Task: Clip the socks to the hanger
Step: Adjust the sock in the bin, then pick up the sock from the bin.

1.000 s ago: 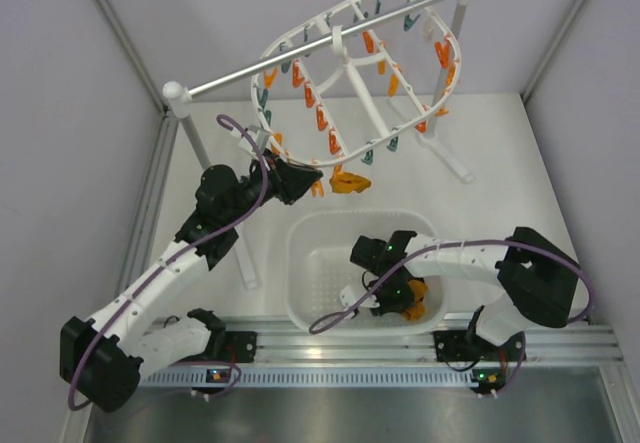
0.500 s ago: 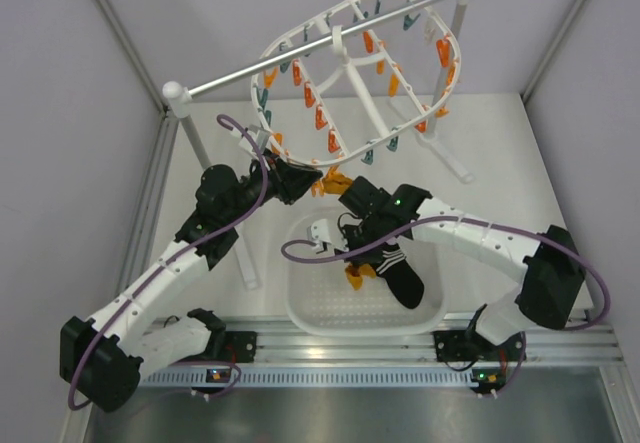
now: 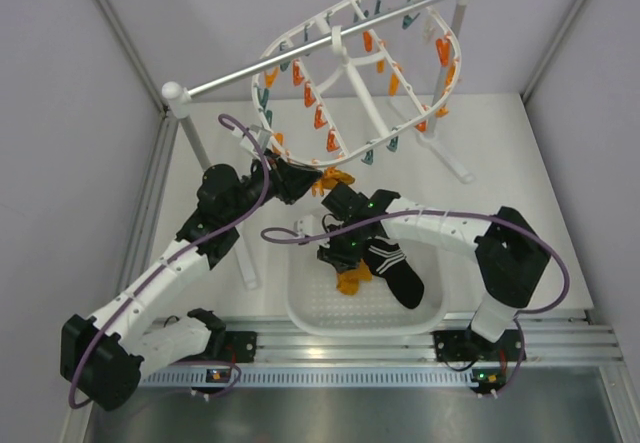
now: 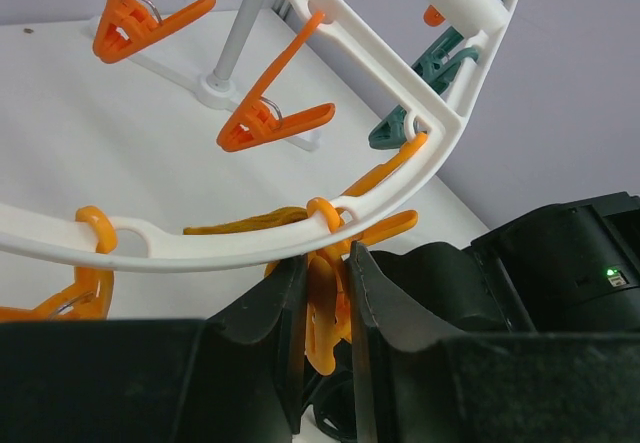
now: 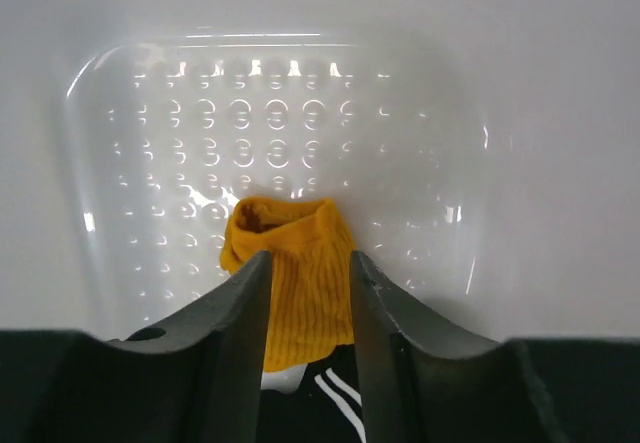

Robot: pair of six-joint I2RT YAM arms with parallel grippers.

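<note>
Right claw [image 5: 307,268], open over a mustard sock [image 5: 295,298], is down in the basket [image 5: 150,113]; left claw [image 4: 326,281] squeezes a clothespin [image 4: 322,335].

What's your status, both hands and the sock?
Left hand shut on orange clothespin at hanger rim. Right hand open over mustard sock in basket, not yet clipped. Black striped sock right alongside, may snag.
</note>
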